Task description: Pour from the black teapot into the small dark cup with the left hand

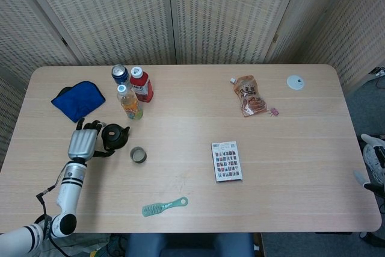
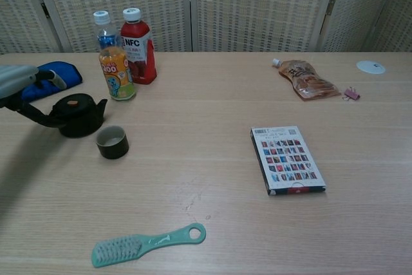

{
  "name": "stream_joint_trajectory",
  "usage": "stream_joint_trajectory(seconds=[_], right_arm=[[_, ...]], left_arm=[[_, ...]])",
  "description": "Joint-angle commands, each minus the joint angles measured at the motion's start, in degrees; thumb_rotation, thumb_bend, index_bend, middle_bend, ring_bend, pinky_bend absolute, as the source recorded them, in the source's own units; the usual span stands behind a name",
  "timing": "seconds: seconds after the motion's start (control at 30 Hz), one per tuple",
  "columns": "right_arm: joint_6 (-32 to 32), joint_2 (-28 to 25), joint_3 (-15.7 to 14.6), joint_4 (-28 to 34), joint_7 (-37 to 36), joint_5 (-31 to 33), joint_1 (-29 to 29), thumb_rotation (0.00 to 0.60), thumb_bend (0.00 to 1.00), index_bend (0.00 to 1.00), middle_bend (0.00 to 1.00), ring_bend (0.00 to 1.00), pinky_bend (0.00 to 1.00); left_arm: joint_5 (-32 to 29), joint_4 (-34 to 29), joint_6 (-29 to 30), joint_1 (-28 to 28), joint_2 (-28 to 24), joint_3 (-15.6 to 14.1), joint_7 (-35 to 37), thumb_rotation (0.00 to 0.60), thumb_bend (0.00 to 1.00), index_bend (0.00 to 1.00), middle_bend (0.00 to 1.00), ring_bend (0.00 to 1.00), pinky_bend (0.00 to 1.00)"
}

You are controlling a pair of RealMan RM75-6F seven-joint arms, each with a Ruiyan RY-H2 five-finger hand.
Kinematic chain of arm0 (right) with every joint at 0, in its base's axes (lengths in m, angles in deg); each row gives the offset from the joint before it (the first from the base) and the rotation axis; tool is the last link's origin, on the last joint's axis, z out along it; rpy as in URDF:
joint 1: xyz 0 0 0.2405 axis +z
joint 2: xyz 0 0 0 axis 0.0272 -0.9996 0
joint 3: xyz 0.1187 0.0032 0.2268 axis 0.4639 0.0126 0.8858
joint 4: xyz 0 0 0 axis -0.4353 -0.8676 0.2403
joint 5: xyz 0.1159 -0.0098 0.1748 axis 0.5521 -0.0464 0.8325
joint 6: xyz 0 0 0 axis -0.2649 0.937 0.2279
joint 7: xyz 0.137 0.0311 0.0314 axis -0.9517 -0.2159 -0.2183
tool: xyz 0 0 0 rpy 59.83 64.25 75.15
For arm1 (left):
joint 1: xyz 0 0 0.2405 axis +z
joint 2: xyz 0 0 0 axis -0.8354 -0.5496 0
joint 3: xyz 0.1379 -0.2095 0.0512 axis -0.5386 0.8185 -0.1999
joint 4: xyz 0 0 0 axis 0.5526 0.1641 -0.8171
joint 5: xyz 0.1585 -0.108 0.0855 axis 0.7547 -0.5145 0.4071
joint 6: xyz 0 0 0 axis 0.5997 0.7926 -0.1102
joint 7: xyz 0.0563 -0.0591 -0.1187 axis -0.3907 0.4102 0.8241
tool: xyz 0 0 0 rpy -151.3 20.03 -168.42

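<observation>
While the black teapot (image 1: pixel 114 136) is not yet lifted from the surface (image 1: pixel 192 167), the grasp should be settled first: the left hand (image 1: pixel 82 142) is placed against the pot's left side near the left edge of the surface, its dark fingers (image 2: pixel 33 116) reaching to the pot's body, but whether they are clamped on the pot or only lie beside it cannot be told from either view. A firm hold is judged necessary before any lift, since the lid could shift and the pot could turn in a loose grip. The spout is seen in the chest view pointing right, toward the small dark cup (image 1: pixel 138 155), which stands just beside the pot on its right and a little nearer the front edge, so only a short carry and a slow tilt over the cup's mouth should be needed; the cup is light and could be knocked if the pot is swung low. Behind the pot, toward the back-left corner, a blue cloth (image 1: pixel 74 100), an orange bottle (image 1: pixel 129 102), a red bottle (image 1: pixel 141 84) and a can (image 1: pixel 120 74) are grouped, and these should be kept clear of. Near the front edge a green brush (image 1: pixel 163 207) lies; toward the middle a printed box (image 1: pixel 226 161) rests flat. Nearer the back-right corner a snack pouch (image 1: pixel 248 95), a small pink clip (image 1: pixel 274 111) and a white disc (image 1: pixel 295 82) are found. The right hand (image 1: pixel 374 164) is seen only partly off the right edge, and its state cannot be told. The pale wooden surface is enclosed behind by woven folding screens (image 1: pixel 192 10).
</observation>
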Motion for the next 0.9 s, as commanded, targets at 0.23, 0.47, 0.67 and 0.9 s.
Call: stream_joint_trajectory(seconds=[0.23, 0.47, 0.67, 0.9], right_arm=[[-0.3, 0.0, 0.0, 0.4, 0.6, 0.1, 0.1, 0.600, 0.16, 0.20, 0.25, 0.20, 0.32], [-0.4, 0.0, 0.0, 1.0, 1.3, 0.1, 0.2, 0.600, 0.16, 0.20, 0.25, 0.20, 0.32], [-0.3, 0.0, 0.0, 1.2, 1.5, 0.2, 0.1, 0.600, 0.16, 0.20, 0.25, 0.20, 0.32], [-0.7, 0.0, 0.1, 1.2, 1.7, 0.1, 0.4, 0.600, 0.16, 0.20, 0.25, 0.20, 0.32]], left_arm=[[-2.4, 3.7, -1.3, -0.8, -0.2, 0.6, 0.0, 0.520, 0.10, 0.22, 0.16, 0.21, 0.00], [-4.6, 7.0, -3.0, -2.1, -0.2, 2.0, 0.3, 0.546, 0.10, 0.22, 0.16, 0.21, 0.00], [-5.9, 5.7, -3.3, -1.7, -1.2, 1.0, -1.2, 0.591, 0.10, 0.22, 0.16, 0.21, 0.00], [-4.3, -2.7, -0.2, -0.2, -4.4, -0.4, -1.9, 0.600, 0.10, 0.22, 0.16, 0.21, 0.00]])
